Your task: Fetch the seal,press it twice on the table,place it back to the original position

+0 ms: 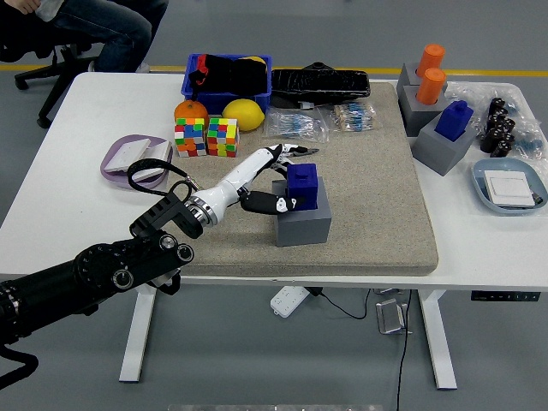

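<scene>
Blue seal [301, 186] sits on its grey block [302, 223], mid-mat. My left hand [276, 180] brackets it, fingers part-open, thumb touching, no longer clamped. Place-back step, I judge; next: open fingers, leave the seal on its block.

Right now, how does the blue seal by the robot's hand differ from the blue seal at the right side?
The near blue seal stands on the mat, with the left hand around it; the far blue seal stands off the mat, untouched. Both sit in grey holders.
</scene>
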